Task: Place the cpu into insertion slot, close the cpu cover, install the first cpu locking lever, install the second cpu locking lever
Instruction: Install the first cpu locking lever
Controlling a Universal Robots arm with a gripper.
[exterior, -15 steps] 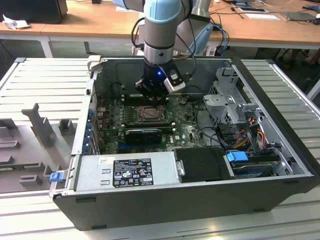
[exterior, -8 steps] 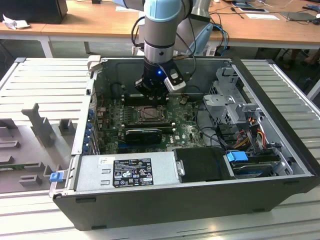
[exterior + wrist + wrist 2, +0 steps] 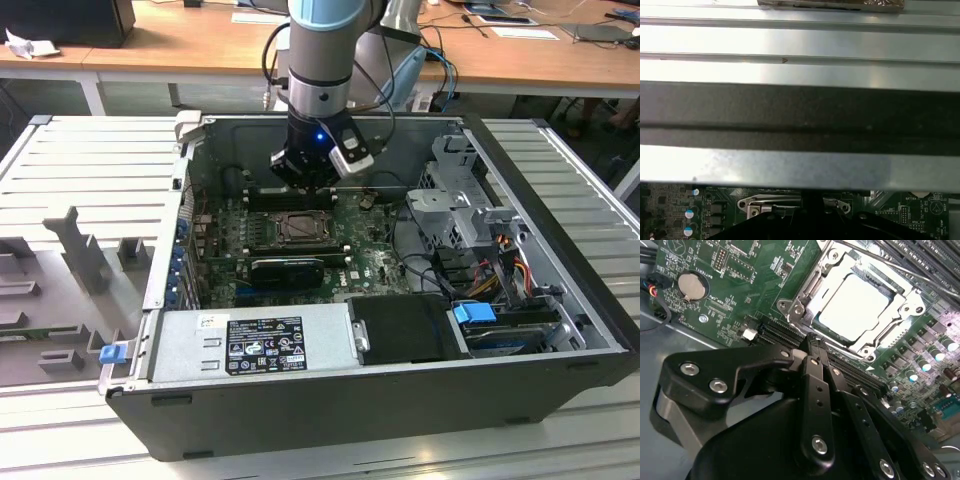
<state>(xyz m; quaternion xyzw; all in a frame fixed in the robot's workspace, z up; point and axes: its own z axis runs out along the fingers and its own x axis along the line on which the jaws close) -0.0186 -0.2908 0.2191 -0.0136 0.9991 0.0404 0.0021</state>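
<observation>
My gripper (image 3: 812,342) sat with its 2 black fingers (image 3: 815,390) pressed together, holding nothing, the tips poised just above the lower-left corner of the cpu cover (image 3: 805,302) in the second wrist view; whether they touched the metal I could not tell. In the exterior view the gripper (image 3: 305,183) hung at the upper centre of the frame, just above the socket inside the open computer case (image 3: 560,390).

The cpu (image 3: 852,305) lay flat in the insertion slot (image 3: 900,290), its pale top washed out by glare, and the cover's frame lay down around it. A thin lever rod (image 3: 900,270) ran across the upper right of that view, partly cut off by the frame edge; whether it was latched I could not make out. In the exterior view the insertion slot (image 3: 298,229) sat at mid-frame as a dark square on the green motherboard (image 3: 375,265), too small to show its detail.

In the first wrist view a dark band and bright metal rails of the case wall (image 3: 800,115) hid most of the scene; a strip of the cover (image 3: 790,204) peeked out along the bottom edge.

A coin battery (image 3: 692,286) sat at the upper left of the second wrist view, the board print around it too fine to read. The power supply (image 3: 250,340) at lower centre of the exterior view carried 2 labels I could not read.
</observation>
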